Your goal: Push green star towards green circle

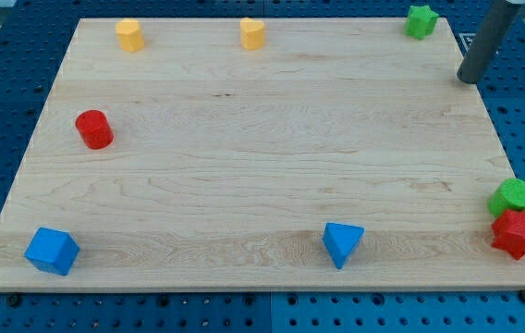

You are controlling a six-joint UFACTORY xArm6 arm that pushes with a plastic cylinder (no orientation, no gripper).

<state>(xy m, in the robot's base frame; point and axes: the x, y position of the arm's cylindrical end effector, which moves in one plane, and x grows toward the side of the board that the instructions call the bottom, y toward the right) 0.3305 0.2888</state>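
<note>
The wooden bench (262, 166) fills most of the view and carries every block. My tip (469, 80) sits at the bench's right edge near its top corner, just right of and below the green star (421, 20), not touching it; there are no jaws on this rod.

The green circle (512, 196) stands at the bench's right edge low down, touching the red star (518, 231) below it.

Along the bench's bottom edge: blue cube (52, 251), blue triangle (342, 243).

By its left edge: red cylinder (94, 129).

Along its top edge: two yellow blocks (129, 35) (252, 33).
</note>
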